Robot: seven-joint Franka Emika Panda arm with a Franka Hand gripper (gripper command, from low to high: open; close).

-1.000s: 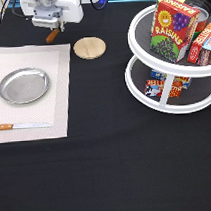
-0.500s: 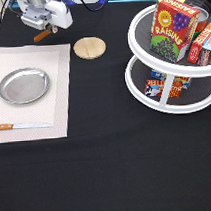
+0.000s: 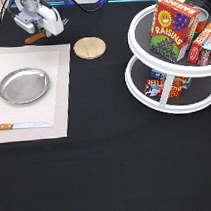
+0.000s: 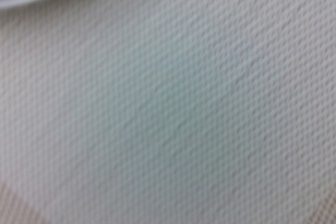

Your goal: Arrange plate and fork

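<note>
Exterior view: we note the gripper (image 3: 39, 31) at the top left, above the placemat (image 3: 60, 96), closed on the fork (image 3: 36, 37) by its wooden handle. The plate (image 3: 23, 85) rests centred on the placemat, the knife (image 3: 19, 126) below it.

Wrist view: only woven placemat texture (image 4: 168, 112), presumably because the camera sits close.

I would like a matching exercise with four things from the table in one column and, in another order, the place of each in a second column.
1. plate
2. knife
3. wooden disc
4. raisins box

a. upper shelf of the white stand
b. black cloth, right of the placemat
c. middle of the placemat
d. placemat's bottom edge

Pairs: 1-c, 2-d, 3-b, 4-a
</note>
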